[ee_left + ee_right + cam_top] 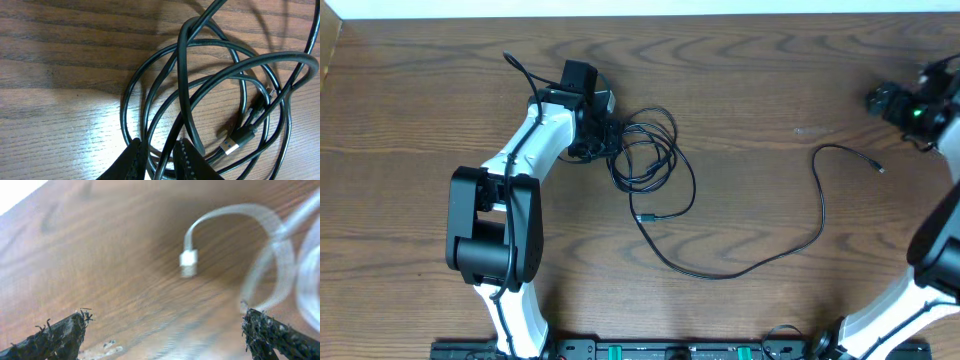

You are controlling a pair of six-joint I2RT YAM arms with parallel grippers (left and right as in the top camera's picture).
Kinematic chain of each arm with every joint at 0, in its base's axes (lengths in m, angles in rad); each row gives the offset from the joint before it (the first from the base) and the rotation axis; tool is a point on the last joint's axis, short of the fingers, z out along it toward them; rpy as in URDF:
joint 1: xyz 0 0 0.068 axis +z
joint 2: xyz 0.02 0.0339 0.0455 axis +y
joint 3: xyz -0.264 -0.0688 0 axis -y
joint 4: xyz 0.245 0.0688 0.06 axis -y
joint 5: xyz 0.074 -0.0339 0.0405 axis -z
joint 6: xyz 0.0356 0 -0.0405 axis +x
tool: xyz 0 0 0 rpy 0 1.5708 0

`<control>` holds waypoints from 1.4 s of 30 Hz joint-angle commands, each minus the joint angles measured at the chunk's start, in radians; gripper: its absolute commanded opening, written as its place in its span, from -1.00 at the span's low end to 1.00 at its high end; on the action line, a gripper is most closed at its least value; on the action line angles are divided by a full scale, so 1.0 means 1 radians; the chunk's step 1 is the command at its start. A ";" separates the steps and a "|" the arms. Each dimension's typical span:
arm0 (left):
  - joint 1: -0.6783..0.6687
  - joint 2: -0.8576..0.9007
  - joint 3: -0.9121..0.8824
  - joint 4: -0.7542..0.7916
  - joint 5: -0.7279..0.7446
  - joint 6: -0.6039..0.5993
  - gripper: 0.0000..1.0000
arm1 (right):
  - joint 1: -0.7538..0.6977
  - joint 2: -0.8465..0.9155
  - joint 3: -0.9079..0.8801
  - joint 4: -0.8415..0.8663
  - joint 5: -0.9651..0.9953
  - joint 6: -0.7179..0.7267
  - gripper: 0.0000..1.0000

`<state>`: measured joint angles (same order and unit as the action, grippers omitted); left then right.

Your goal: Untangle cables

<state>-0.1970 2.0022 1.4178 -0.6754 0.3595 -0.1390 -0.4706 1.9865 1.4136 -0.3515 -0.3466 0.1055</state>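
fingertips of the left gripper show only at the bottom edge of its wrist view, the rest cut off. they stand close together with a strand of the coiled black cable loosely between them. the coil fans out just beyond the tips in several overlapping loops on the wooden table. a silver-tipped plug rests among the loops at the lower right. from above, this coil lies left of the table's middle, right against the gripper. where the loops cross, one strand cannot be told from another. a long black cable starts just below the coil and sweeps in a wide curve toward the right, ending in a small connector. whether it is tangled into the coil is hard to make out. the right gripper is spread wide above the table and holds nothing. beyond it lies a white cable, badly blurred, with a small white plug at its end. its loops run off the right edge of the wrist view. the overhead view does not show it, and that arm is partly cut off there.
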 commanded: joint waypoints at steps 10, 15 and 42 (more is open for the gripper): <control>0.001 0.018 -0.007 0.000 -0.014 -0.005 -0.55 | -0.109 0.008 -0.003 -0.018 0.188 0.013 0.99; 0.001 0.018 -0.007 0.000 -0.014 -0.005 -0.54 | -0.132 0.090 -0.003 0.016 0.187 0.013 0.98; 0.001 0.018 -0.007 0.004 -0.014 -0.005 -0.54 | -0.070 0.028 -0.002 0.062 0.072 0.099 0.98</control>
<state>-0.1974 2.0022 1.4178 -0.6724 0.3595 -0.1390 -0.5182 2.1258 1.4124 -0.2790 -0.3210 0.1726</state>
